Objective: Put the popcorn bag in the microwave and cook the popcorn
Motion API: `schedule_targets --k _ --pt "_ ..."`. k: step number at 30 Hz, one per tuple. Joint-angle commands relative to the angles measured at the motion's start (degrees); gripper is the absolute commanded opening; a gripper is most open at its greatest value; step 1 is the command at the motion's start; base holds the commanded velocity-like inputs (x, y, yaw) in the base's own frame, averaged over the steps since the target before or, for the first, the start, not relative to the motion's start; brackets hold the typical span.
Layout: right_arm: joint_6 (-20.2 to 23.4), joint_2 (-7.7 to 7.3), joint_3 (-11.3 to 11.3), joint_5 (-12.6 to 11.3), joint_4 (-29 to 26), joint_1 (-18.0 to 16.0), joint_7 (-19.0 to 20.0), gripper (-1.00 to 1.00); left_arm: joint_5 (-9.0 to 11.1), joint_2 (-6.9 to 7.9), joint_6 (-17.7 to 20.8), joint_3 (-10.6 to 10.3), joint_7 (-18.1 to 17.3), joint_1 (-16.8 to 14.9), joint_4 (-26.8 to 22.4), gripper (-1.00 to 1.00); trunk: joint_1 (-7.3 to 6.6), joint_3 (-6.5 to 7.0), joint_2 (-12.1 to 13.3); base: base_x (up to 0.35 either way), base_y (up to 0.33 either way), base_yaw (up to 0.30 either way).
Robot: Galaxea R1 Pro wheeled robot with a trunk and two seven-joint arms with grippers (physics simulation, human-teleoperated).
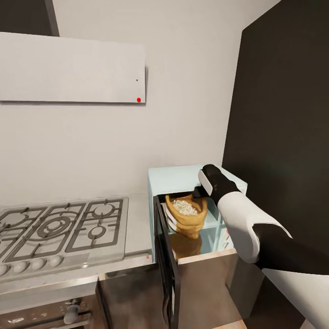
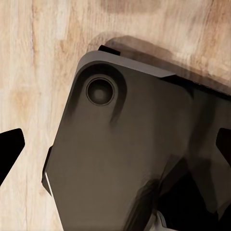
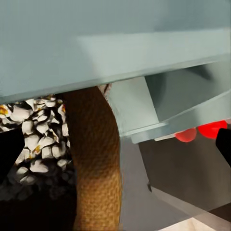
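— Nearest the head camera: right arm (image 1: 256, 228), white and black, reaching up from the lower right, one of it.
— And at its tip?
— Right gripper (image 1: 199, 194) at the mouth of the microwave (image 1: 183, 176), just over the rim of the popcorn bag (image 1: 186, 219). Fingers buried behind the wrist; jaws impossible to call, pinching or spread.
— Count, please.
— One microwave, pale mint, door (image 1: 165, 260) swung open toward the camera, seen edge-on. One bag, mustard yellow, standing upright inside the cavity. One heap of popcorn (image 1: 185, 207), whitish, filling the bag's mouth.
— Room to move?
— Tight. Dark tall cabinet (image 1: 283, 114) close on the right of the microwave, open door on the left, roof of the cavity just above the bag. Left of that, one gas hob (image 1: 59, 228) set in the countertop (image 1: 137, 237), one flat white hood (image 1: 73, 68) above with a red dot.
— Right wrist camera?
— Bag wall (image 3: 94, 159) curving up close, popcorn (image 3: 38, 139) beside it, mint casing (image 3: 96, 43) overhead, two red blobs (image 3: 202, 131) partly cut off by a ledge. Dark finger edges at both sides of the picture, blurred.
— Left side?
— Left wrist camera looking down at wood floor (image 2: 29, 57) and a dark grey part of the robot's own body (image 2: 125, 154). Left gripper's black fingertips (image 2: 9, 149) at the two side edges, well apart: spread, holding nothing.
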Motion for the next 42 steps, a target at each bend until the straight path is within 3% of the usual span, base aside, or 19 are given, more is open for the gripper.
schedule_targets --k 1,7,17,21,23,32,34,36,40,42 --pt "0.14 0.06 -0.44 0.07 -0.13 -0.04 -0.16 1.0 0.21 -0.02 -0.1 0.09 0.14 0.0 -0.06 1.0 0.01 -0.07 -0.05 0.0 0.0 0.0" --pt "0.14 0.09 -0.39 0.01 -0.85 -0.04 0.0 1.0 0.18 -0.05 -0.14 0.07 0.13 0.0 -0.06 1.0 0.01 -0.07 -0.05 -0.016 0.0 0.0" --pt "0.14 0.09 -0.47 0.0 -1.13 -0.04 0.01 1.0 0.23 -0.2 -0.14 0.13 0.2 0.0 -0.06 1.0 0.01 -0.07 -0.05 -0.315 0.0 0.0" --pt "0.14 0.02 -0.4 -0.12 -11.27 -0.04 0.09 1.0 0.23 -0.2 -0.14 0.13 0.2 0.0 -0.06 1.0 0.01 -0.07 -0.05 -0.293 0.0 0.0" --pt "0.14 0.03 -0.4 -0.09 -13.35 -0.04 0.09 1.0 0.23 -0.2 -0.14 0.13 0.2 0.0 -0.06 1.0 0.01 -0.07 -0.05 -0.258 0.0 0.0" --pt "0.14 -0.3 -0.37 -0.16 -13.58 1.32 0.13 1.0 0.17 -0.11 -0.15 0.08 0.15 0.0 -0.06 1.0 0.01 -0.07 -0.05 -0.132 0.0 0.0" --pt "0.14 -1.89 -0.13 -0.17 -13.52 4.35 0.56 1.0 0.15 -0.12 -0.15 0.05 0.12 0.0 -0.06 1.0 0.01 -0.07 -0.05 -0.006 0.0 0.0" --pt "0.14 -3.7 0.28 0.16 -13.49 9.23 3.76 1.0 0.15 -0.11 -0.15 0.04 0.12 0.0 -0.06 1.0 0.01 -0.07 -0.05 -0.001 0.0 0.0" --pt "0.14 -6.12 0.59 0.43 -13.49 12.0 7.33 1.0 0.15 -0.13 -0.15 0.04 0.11 0.0 -0.06 1.0 0.01 -0.07 -0.05 0.0 0.0 0.0" --pt "0.14 -8.23 0.8 0.5 -13.49 14.74 10.35 1.0 0.15 -0.17 -0.15 0.04 0.12 0.0 -0.06 1.0 0.01 -0.07 -0.05 0.0 0.0 0.0"
